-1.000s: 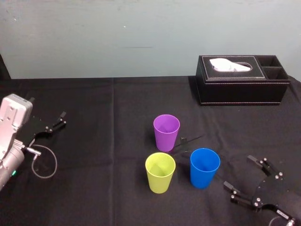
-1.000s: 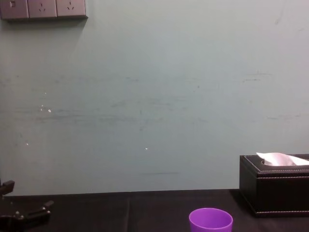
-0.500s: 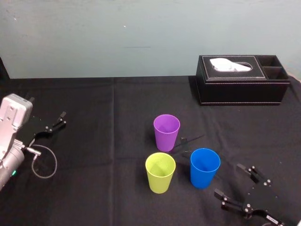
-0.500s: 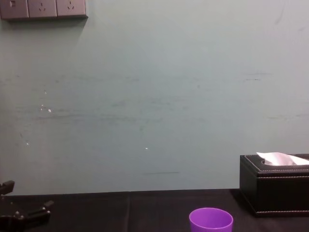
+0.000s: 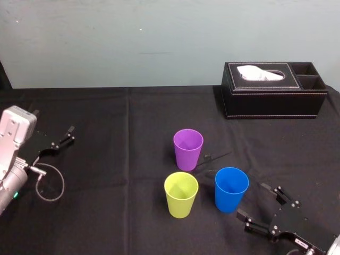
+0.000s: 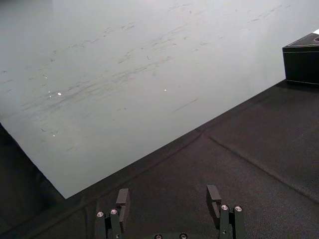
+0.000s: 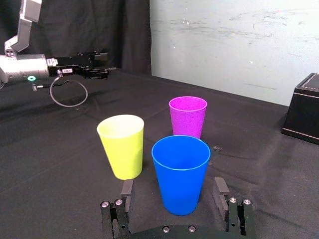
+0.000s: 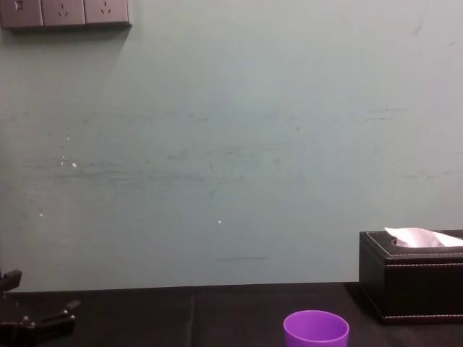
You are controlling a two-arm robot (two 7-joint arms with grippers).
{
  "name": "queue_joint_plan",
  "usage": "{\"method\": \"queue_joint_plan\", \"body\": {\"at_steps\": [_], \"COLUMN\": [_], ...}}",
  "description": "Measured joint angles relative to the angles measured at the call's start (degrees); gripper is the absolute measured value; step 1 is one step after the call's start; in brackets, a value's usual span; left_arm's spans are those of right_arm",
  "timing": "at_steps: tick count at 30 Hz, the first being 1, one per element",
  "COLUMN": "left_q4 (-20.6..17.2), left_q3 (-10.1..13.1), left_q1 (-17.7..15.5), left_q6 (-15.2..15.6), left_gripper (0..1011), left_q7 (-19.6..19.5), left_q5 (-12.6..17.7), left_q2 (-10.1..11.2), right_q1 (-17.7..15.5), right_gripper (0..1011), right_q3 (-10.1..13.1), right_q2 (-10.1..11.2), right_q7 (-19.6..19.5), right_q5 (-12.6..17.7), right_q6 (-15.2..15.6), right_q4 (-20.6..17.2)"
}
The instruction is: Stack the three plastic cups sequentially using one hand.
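three cups stand upright and separate on the black-covered table [image 5: 106, 122], mouths up, none nested. the purple cup [image 5: 188, 150] is farthest from the robot. the yellow-green cup [image 5: 180, 194] and the blue cup [image 5: 231, 189] stand side by side nearer the robot, yellow-green on the left, blue on the right.

the right gripper [image 5: 252, 200] sits low over the table, just beside the blue cup on its near right side. its jaws are spread wide and hold nothing. in the right wrist view the blue cup lines up with the gap between the jaws, and neither jaw touches it.

the left gripper [image 5: 62, 137] is parked at the table's left edge, well apart from the cups, jaws spread. a black tissue box [image 5: 273, 90] stands at the far right.
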Motion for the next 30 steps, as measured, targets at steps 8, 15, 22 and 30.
{"method": "queue_joint_plan", "body": {"at_steps": [8,15,22,30], "left_q4": [0.00,0.00,0.00,0.00], "left_q3": [0.00,0.00,0.00,0.00], "left_q1": [0.00,0.00,0.00,-0.01], "left_q6": [0.00,0.00,0.00,0.00], "left_gripper": [1010,1010,1010,1010], "left_q7": [0.00,0.00,0.00,0.00], "left_q5": [0.00,0.00,0.00,0.00], "left_q2": [0.00,0.00,0.00,0.00], "right_q1": [1.25,2.35,3.79,5.48], "right_gripper": [1000,1000,1000,1000], "right_q3": [0.29,0.35,0.03,-0.37], "right_q2": [-1.67,-2.88,-4.36,-6.00], "right_q7": [1.36,2.33,2.77,2.75], "right_q5": [0.03,-0.88,-2.49,-4.51], "right_q6": [1.03,1.66,2.48,3.71], "right_q4": [1.34,2.22,3.30,4.30]}}
